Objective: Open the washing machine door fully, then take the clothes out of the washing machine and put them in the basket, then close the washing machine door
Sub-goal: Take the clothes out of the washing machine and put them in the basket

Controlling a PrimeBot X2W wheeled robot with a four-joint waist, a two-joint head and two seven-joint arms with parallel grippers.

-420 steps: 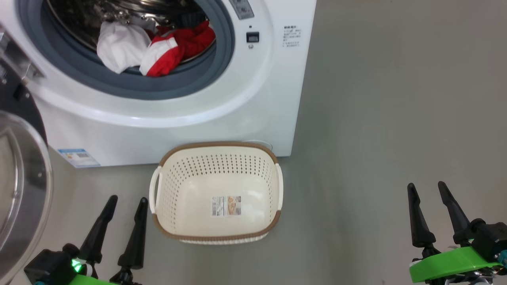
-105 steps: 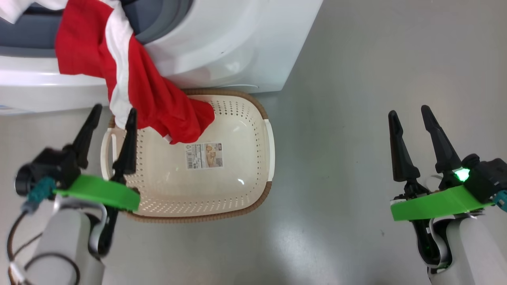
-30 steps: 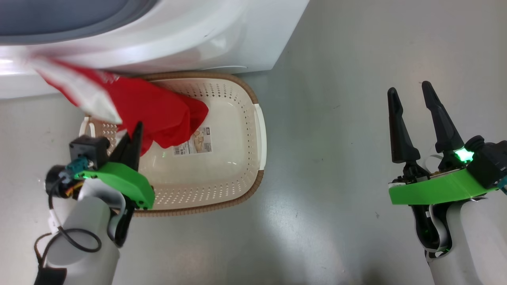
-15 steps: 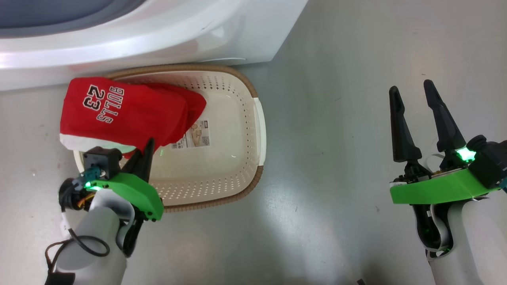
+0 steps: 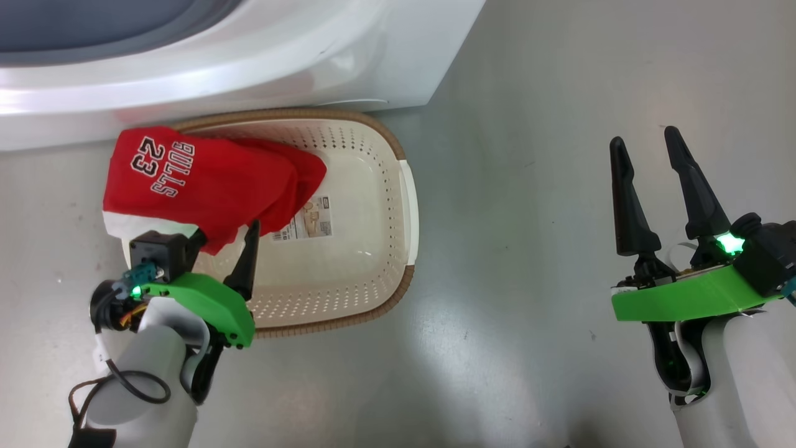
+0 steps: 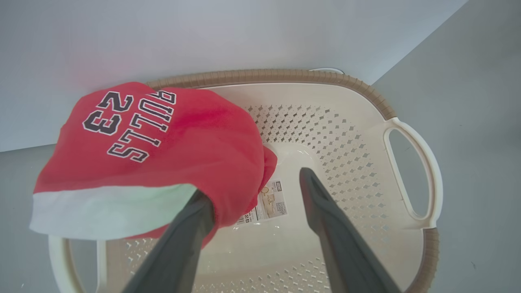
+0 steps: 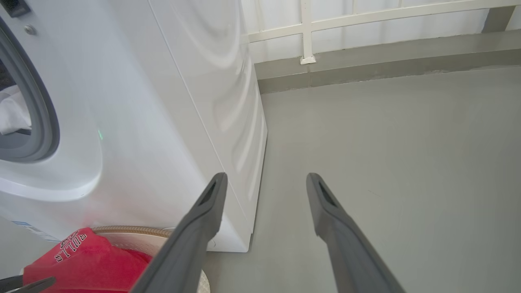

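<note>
Red jersey with white trim and black, white-edged BULLS 23 lettering, cream basket dotted with holes, brown woven-look rim, white washer, grey gasket, plain grey floor.

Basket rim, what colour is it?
The rim is brown with a woven look, on a cream perforated basket; best in the left wrist view.

Bright, even overhead light — glare streaks the washer front, pale sheen patches the floor. Shadows are faint. Focus is sharp; wrist views bow at the edges, and the near fingers look soft.
</note>
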